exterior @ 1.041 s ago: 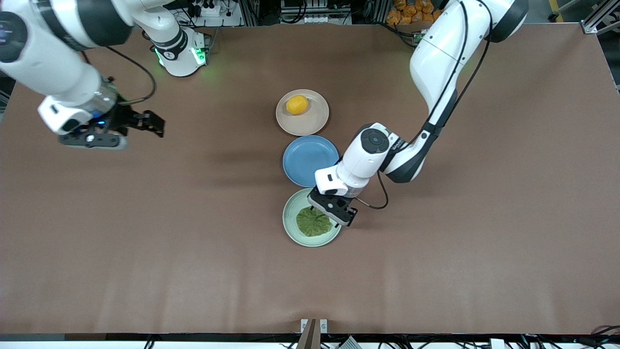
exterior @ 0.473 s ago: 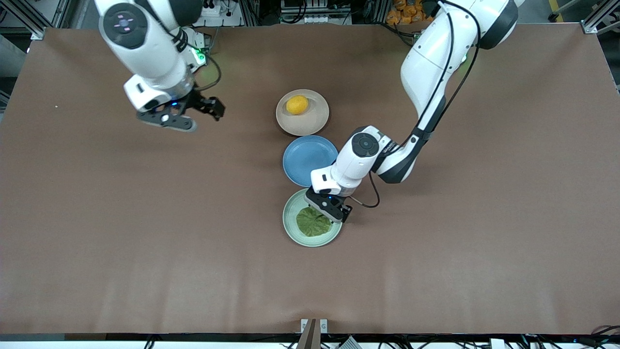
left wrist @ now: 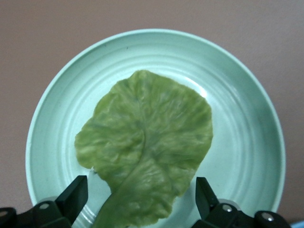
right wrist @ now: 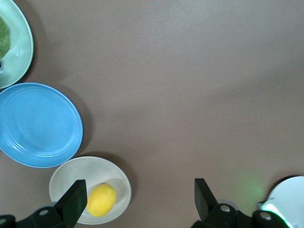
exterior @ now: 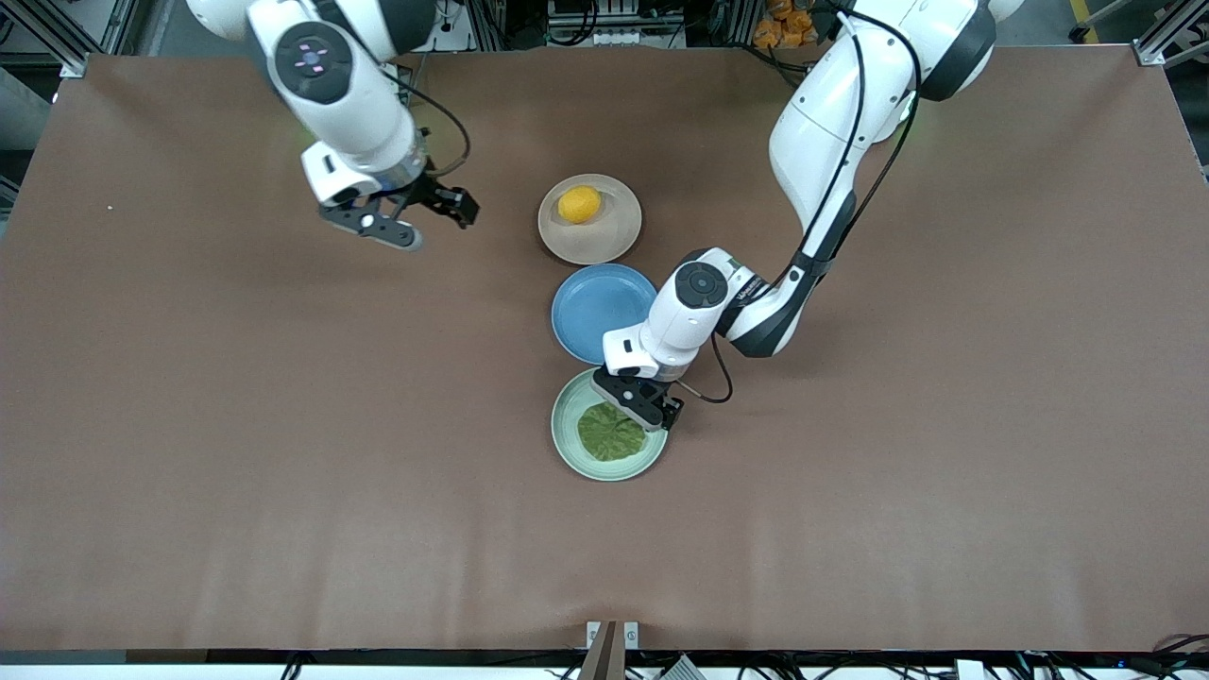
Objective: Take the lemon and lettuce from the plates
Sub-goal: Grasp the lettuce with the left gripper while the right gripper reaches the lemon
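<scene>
Jaws of the left gripper (left wrist: 137,199) stand spread low over one lettuce (exterior: 611,432) on the mint plate (exterior: 569,441). Right gripper (exterior: 416,219) hangs over bare surface (exterior: 283,425), jaws spread too. One lemon (exterior: 579,204) lies on the beige plate (exterior: 614,236); one blue plate (exterior: 590,312) sits between the two, three plates altogether.

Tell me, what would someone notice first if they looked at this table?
Three round plates in a row mid-table: a beige plate farthest from the front camera holding a small yellow lemon, a bare blue plate in the middle, and a mint-green plate nearest with a crinkled green lettuce leaf. The left hand hangs open right over the lettuce. The right hand is open over bare table beside the lemon's plate.
</scene>
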Controlling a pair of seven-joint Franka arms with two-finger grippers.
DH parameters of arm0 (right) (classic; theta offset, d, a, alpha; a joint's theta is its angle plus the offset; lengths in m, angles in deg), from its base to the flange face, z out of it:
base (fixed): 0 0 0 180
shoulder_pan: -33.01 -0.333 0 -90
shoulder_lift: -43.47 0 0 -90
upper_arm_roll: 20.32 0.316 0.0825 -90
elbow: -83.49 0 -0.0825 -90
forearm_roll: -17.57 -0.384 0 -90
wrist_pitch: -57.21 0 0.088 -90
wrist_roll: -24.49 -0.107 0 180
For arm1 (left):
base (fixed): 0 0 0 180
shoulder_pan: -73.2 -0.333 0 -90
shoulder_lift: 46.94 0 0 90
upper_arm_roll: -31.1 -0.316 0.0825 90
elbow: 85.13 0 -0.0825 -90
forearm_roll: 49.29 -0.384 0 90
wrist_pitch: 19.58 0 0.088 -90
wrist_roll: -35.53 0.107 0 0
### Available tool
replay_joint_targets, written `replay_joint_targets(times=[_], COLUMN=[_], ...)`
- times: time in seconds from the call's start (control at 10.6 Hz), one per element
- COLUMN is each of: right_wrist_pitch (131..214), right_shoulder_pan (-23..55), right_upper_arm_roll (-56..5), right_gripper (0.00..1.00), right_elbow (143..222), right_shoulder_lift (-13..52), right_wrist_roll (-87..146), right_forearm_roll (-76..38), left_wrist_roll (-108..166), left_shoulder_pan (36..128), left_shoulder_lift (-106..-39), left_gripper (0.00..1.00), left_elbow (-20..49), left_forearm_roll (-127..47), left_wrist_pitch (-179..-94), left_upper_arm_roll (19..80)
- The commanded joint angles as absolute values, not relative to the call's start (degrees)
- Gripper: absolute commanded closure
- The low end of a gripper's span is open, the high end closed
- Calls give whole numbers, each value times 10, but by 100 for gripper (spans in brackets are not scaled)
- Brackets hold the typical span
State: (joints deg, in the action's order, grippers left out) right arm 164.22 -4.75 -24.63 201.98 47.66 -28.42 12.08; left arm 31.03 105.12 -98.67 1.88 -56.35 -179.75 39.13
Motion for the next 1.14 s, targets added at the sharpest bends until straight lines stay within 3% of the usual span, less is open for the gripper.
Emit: replay_joint_targets(times=[0.0, 0.19, 0.28, 0.57, 1.04], right_wrist_pitch=[1724, 1745, 1750, 1771, 1903], right_shoulder_pan=[-95, -122, -136, -168, -234], right_upper_arm_roll=[-250, -250, -250, -250, -250], right_gripper=[0, 0, 0, 0, 0], right_elbow=[2086, 2098, 2098, 2099, 2134], right_shoulder_lift=[487, 474, 467, 442, 408], right_wrist_roll=[-368, -445, -490, -588, -695], right_forearm_roll=[115, 114, 109, 94, 94], left_wrist_roll=[310, 306, 296, 284, 289], left_shoulder_pan=[1070, 1070, 1070, 1069, 1061], left_shoulder_lift=[-997, -993, -991, -987, -986], left_gripper=[45, 87, 98, 100, 100], left_elbow=[6, 6, 7, 14, 45], left_forearm_roll=[-576, -573, -574, -576, -581], left_wrist_pitch=[-1807, -1806, -1806, -1803, -1803], left_upper_arm_roll=[373, 373, 373, 373, 354])
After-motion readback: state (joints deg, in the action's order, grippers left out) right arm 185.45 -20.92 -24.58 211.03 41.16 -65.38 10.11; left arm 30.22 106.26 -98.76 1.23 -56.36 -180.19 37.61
